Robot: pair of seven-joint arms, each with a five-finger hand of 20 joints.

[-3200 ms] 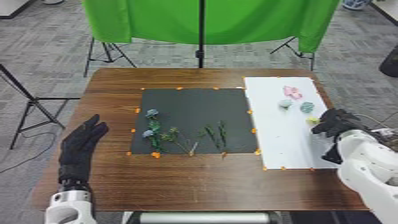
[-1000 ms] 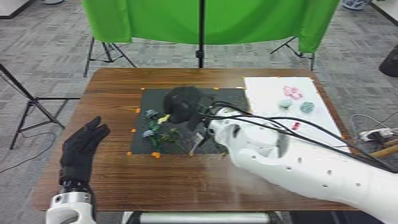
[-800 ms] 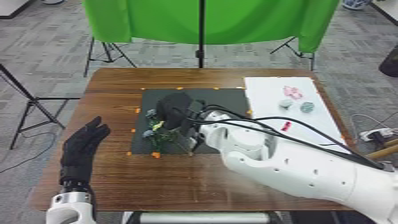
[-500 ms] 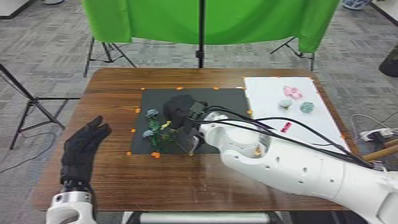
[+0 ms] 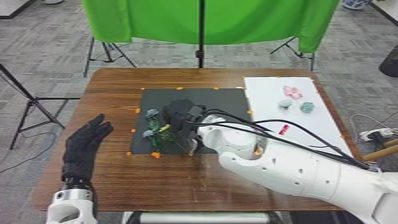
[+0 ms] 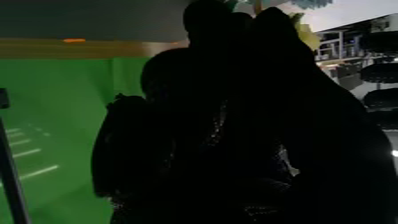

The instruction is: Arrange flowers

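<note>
In the head view, my right hand (image 5: 180, 112) is over the left part of the dark mat (image 5: 226, 95), pinching a yellow flower (image 5: 165, 128) near the blue flowers (image 5: 152, 112) and their green stems (image 5: 155, 144). Part of the mat, with other stems, is hidden beneath my right hand and arm. My left hand (image 5: 84, 147) is at the table's left side with straight fingers. From the right wrist, my right hand (image 6: 240, 100) has its fingertips together beside the yellow flower (image 6: 308, 36). Near them is a bluish flower (image 6: 311, 3).
On the white board (image 5: 266, 87) at the right lie a pink flower (image 5: 293, 92), a pale blue one (image 5: 285, 103) and a green one (image 5: 306, 107). Orange marks edge both mats. A green cloth (image 5: 160, 22) hangs on a stand behind the table.
My right hand has come from the white board leftward onto the dark mat, bringing the yellow flower. Over the latest moments it has shifted only slightly. The left hand has barely moved.
</note>
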